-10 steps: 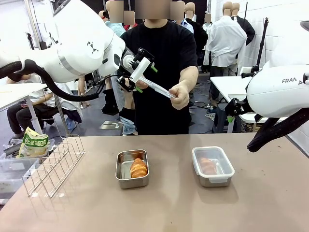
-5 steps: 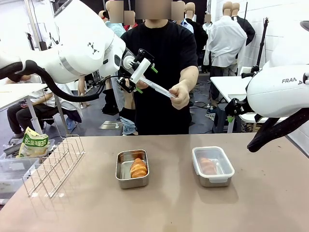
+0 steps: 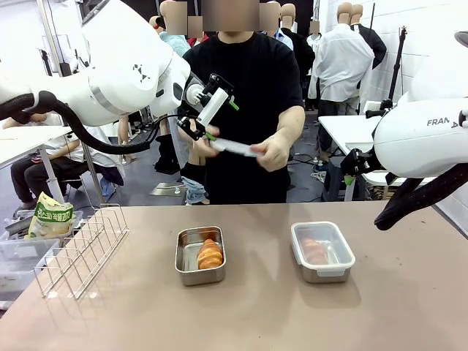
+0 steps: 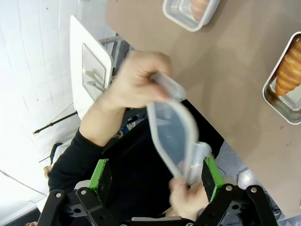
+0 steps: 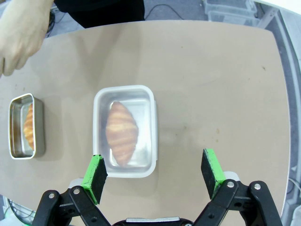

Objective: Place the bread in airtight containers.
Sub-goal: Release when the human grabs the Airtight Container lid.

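Observation:
One bread [image 3: 210,254] lies in an open steel container [image 3: 184,265] at the table's middle. A second bread [image 3: 314,250] sits in the other container [image 3: 344,265], which has its clear lid on. The person's hands [image 3: 272,150] hold a loose clear lid [image 3: 234,148] above the table's far edge. My left gripper [image 3: 217,117] hangs open beside that lid. In the left wrist view the lid [image 4: 171,136] lies between my open left gripper's [image 4: 153,176] green pads [image 4: 101,174], touching neither. My right gripper [image 5: 153,174] is open, high above the lidded container [image 5: 146,136].
A wire rack [image 3: 80,248] stands at the table's left, with a snack bag [image 3: 50,217] and plastic bins [image 3: 14,256] beyond it. Bare tabletop [image 3: 256,314] stretches in front of both containers.
The person has lowered the loose lid from a tilt to nearly level and now holds it with both hands. Neither arm has moved.

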Motion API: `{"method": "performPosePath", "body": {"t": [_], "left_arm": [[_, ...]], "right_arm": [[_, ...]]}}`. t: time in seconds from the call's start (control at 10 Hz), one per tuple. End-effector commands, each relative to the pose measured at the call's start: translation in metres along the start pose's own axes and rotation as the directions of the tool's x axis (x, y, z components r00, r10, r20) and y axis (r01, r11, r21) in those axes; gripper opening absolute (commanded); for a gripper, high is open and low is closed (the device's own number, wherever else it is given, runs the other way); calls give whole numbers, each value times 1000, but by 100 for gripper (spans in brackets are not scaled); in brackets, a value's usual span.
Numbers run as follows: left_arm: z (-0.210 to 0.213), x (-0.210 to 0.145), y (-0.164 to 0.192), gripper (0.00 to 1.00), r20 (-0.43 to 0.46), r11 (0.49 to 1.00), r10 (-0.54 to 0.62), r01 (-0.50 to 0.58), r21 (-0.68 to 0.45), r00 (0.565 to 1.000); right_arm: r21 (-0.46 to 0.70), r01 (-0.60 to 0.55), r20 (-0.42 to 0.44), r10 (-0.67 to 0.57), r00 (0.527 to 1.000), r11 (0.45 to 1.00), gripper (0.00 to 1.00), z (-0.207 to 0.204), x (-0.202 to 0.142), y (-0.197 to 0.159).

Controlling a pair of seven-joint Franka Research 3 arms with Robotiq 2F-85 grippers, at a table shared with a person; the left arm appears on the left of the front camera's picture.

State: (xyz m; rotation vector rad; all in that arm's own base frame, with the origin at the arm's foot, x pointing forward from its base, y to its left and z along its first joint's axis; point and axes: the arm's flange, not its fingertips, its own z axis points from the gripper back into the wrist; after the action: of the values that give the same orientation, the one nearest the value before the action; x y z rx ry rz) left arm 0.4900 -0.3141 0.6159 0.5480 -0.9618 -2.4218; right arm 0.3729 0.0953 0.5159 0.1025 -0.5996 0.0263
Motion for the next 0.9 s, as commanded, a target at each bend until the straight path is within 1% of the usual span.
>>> {"method": "performPosePath", "body": {"t": [0.0,0.8], "left_arm": [[1,-1,0,100,-3,1000,0,0,3,1000],[1,-1,0,100,-3,1000,0,0,3,1000]], "right_arm": [[1,2,2,-2,1000,1000,100,-1,0,0],[1,2,2,-2,1000,1000,100,-1,0,0]]}}
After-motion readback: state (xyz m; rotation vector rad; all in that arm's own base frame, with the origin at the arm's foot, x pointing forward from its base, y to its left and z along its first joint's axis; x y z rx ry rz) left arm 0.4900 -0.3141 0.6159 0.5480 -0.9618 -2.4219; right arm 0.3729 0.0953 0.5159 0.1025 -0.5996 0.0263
